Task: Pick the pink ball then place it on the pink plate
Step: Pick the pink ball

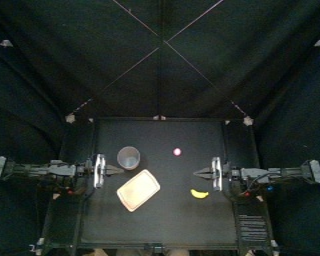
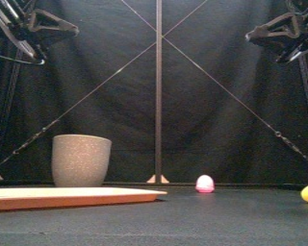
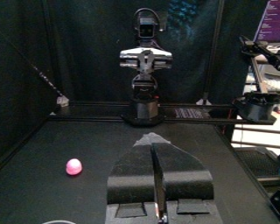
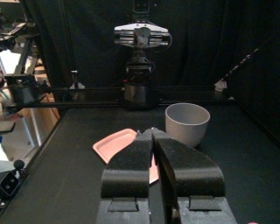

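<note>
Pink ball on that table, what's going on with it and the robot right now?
Nothing is being handled yet. The pink ball sits loose toward the back of the table, near the middle. Both arms rest at the table's sides, the left gripper and right gripper shut and empty. The pink tray lies front left, with the tall grey speckled cup behind it and a yellow toy to its right.

You have four loose things on the table [image 1: 176,215], one of each kind. One grey speckled cup [image 1: 129,156] and one pink tray [image 1: 137,189] sit near the left gripper [image 1: 109,171]. One yellow toy [image 1: 200,193] lies just beside the right gripper [image 1: 214,175]. One pink ball [image 1: 178,151] rests between the two, further back.
</note>
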You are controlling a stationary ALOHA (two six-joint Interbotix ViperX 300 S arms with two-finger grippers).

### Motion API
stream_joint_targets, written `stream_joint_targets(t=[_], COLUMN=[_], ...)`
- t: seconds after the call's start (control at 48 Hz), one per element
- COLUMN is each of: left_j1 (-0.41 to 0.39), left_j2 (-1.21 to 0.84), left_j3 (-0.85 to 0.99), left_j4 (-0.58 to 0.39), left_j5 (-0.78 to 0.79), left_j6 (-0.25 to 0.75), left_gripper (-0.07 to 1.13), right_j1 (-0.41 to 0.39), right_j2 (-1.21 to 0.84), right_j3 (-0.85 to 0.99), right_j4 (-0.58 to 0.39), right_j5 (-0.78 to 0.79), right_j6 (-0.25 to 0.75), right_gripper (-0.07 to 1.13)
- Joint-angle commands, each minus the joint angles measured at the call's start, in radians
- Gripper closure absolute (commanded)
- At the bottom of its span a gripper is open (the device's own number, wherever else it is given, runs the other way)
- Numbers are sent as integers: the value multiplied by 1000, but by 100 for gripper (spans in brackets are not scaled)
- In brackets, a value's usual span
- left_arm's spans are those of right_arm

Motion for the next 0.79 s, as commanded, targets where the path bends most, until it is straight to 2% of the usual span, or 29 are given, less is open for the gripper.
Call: stream_joint_targets(t=[0.021, 0.229, 0.375, 0.479, 0.542, 0.688, 0.792], left_j1=[25, 35, 35, 35, 37, 40, 44], left_j2=[11, 11, 11, 11, 11, 11, 11], left_j3=[-26, -26, -21, -18, -17, -12, -8], left_j4=[0, 0, 0, 0, 0, 0, -2], left_j5=[-15, -17, -15, -17, -17, -17, -17], left_j6=[6, 6, 6, 6, 6, 6, 6], left_gripper=[96, 97, 97, 97, 97, 97, 97], right_j1=[-72, -267, -408, -477, -506, -531, -532], right_j2=[31, 158, 290, 383, 448, 577, 675], right_j3=[-35, -66, -87, -95, -98, -118, -153], right_j4=[-6, -8, -8, -6, -2, 21, 51], right_j5=[-8, -8, -8, -9, -14, -29, -29], right_j6=[-5, 5, 5, 6, 8, 9, 8], right_gripper=[101, 100, 91, 74, 57, 23, 8])
